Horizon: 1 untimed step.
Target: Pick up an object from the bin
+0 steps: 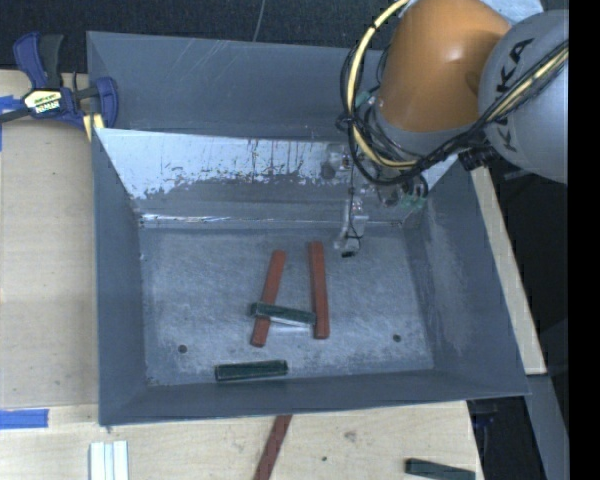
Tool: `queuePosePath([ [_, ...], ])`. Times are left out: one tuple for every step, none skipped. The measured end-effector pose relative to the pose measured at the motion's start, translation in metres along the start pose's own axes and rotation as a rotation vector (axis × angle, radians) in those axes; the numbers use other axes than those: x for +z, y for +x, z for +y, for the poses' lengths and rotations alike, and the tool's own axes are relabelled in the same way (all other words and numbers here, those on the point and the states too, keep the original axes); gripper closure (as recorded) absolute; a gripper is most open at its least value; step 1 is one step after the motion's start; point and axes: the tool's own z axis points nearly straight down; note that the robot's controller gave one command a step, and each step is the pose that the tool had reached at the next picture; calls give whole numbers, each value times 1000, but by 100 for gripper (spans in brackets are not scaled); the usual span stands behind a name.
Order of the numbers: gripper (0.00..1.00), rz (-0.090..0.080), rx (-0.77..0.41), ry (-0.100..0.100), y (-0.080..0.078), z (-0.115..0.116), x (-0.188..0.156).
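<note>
My claw [349, 244] hangs near the upper end of the right red-brown stick [319, 293]; open or closed, I cannot tell.

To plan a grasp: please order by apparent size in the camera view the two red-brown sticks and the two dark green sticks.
1. Tied, looking alike: left red-brown stick, right red-brown stick.
2. Then dark green stick by the front wall.
3. Last, slightly shorter: dark green stick crossing them.

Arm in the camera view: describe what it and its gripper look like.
The arm is rounded silver-grey with black lettering. A glossy orange dome covers its wrist, ringed by looped yellow and black cables. The gripper is slim, pale metal.
</note>
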Motion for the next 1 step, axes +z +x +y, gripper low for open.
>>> queuePosePath([
  [0,0,0,0,0,0,0],
])
